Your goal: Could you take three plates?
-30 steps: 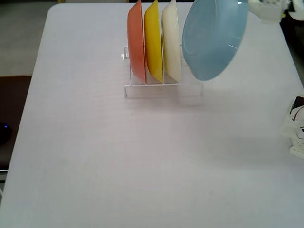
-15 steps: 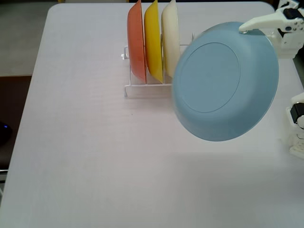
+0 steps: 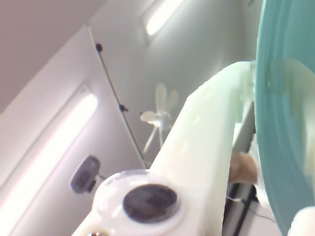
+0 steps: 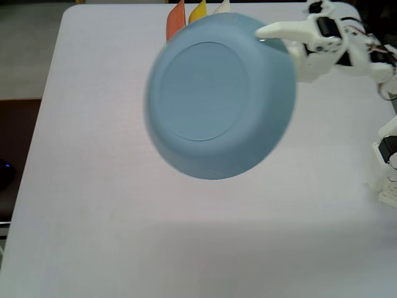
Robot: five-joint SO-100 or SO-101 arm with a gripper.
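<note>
The light blue plate [image 4: 217, 93] is lifted off the table and tilted, its underside facing the fixed view. My gripper [image 4: 270, 35] is shut on its upper right rim. In the wrist view the plate [image 3: 285, 128] fills the right edge beside my white finger [image 3: 206, 142]; that view looks up at the ceiling. Behind the blue plate, at the table's far edge, only the tops of the yellow plate [image 4: 198, 10] and the cream-white plate [image 4: 221, 7] show, standing on edge. The rest of them is hidden.
An orange-red plate [image 4: 176, 20] stands on edge left of the yellow one. The arm's base and cables [image 4: 388, 155] are at the right edge. The white table [image 4: 93, 205] ends at the left, with dark floor beyond. A ceiling fan [image 3: 158, 115] shows in the wrist view.
</note>
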